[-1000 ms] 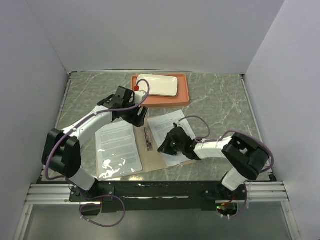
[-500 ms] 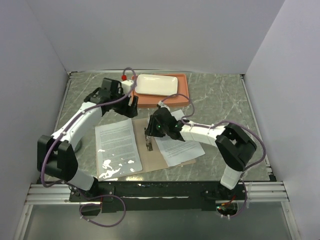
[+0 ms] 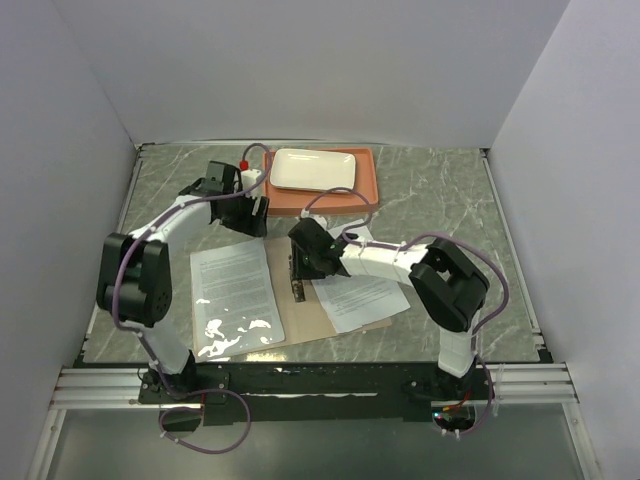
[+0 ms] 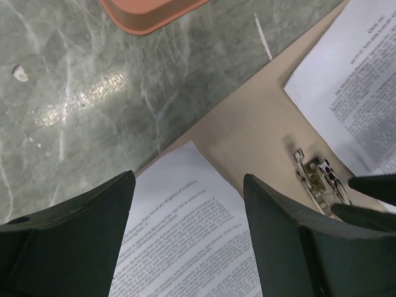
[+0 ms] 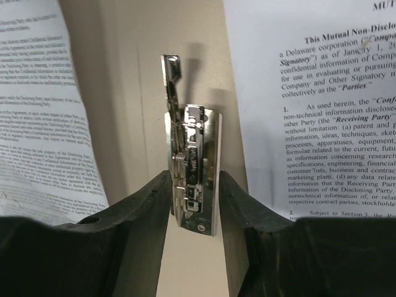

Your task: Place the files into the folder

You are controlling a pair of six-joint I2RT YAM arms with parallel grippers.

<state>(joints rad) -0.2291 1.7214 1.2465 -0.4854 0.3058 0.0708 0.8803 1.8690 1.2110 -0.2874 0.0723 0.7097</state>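
Note:
The tan folder (image 3: 305,318) lies open near the front edge. One printed sheet (image 3: 232,285) lies on its left half with glossy plastic (image 3: 235,335) over its lower part. The other sheet (image 3: 358,295) lies on the right half and overhangs it. My right gripper (image 3: 300,262) is part open over the metal clip (image 5: 193,179) on the spine, a finger to each side (image 5: 195,179). My left gripper (image 3: 250,215) is open and empty, hovering over the top edge of the left sheet (image 4: 185,247), jaws wide apart (image 4: 185,185).
An orange tray (image 3: 322,202) holding a white plate (image 3: 315,168) stands at the back centre, just behind both grippers; its corner shows in the left wrist view (image 4: 148,12). White walls enclose the marble table (image 3: 440,190) on three sides.
My right gripper has swung from the right sheet's left edge up and left to the clip. My left gripper has pulled back left, off the folder's top towards the tray's corner.

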